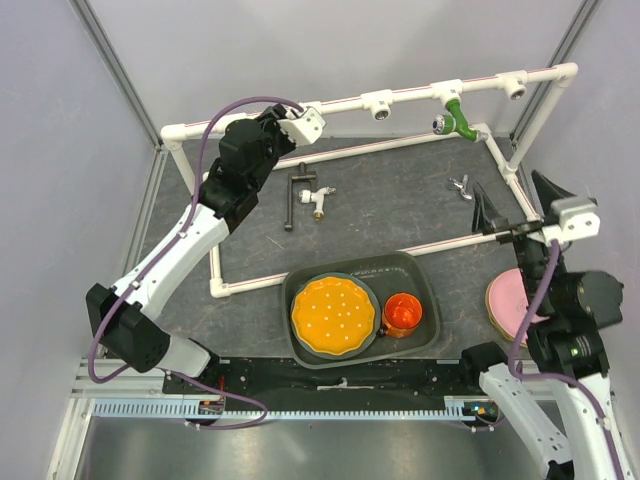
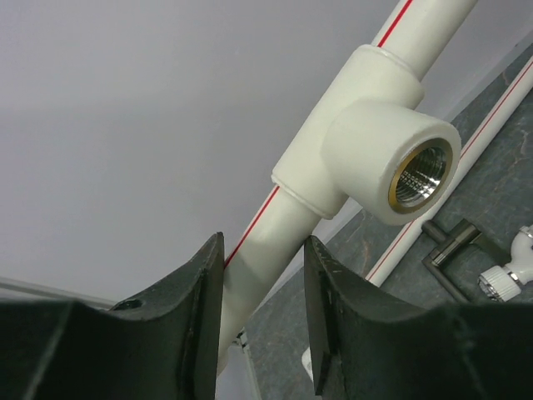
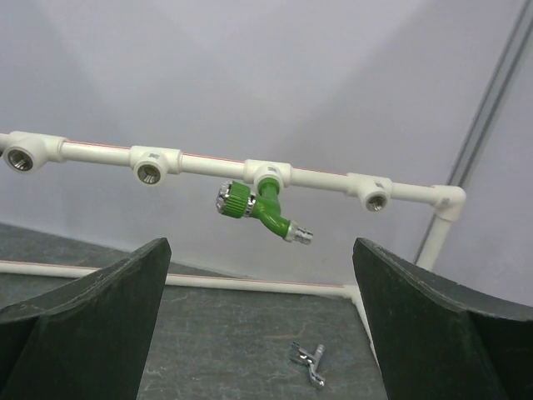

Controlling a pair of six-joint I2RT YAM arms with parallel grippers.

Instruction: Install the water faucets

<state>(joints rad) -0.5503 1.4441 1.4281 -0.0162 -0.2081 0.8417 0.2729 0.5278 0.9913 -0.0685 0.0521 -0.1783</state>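
We see a white pipe frame (image 1: pixel 410 95) with a thin red stripe along its bars. Its socket (image 2: pixel 375 150) is white too, with a brass-yellow ring of thread inside. The curved tap (image 1: pixel 458 118) is bright green with a silver tip. The handled tap (image 1: pixel 318 198) has a white and silvery handle, a white body and a brassy end. The small tap (image 1: pixel 461 186) is silvery. The mat (image 1: pixel 400 200) is dark grey and faintly mottled. The tray (image 1: pixel 400 268) is dark grey as well, the plate (image 1: pixel 334 315) in it orange with pale dots, the cup (image 1: pixel 404 314) orange-red. The pink plate (image 1: pixel 505 300) is plain. The arms (image 1: pixel 175 250) are white and black, the cables (image 1: pixel 255 99) purple, the left gripper (image 2: pixel 264 242) and right gripper (image 3: pixel 260 250) black. The walls (image 1: pixel 350 40) look pale lilac-grey.
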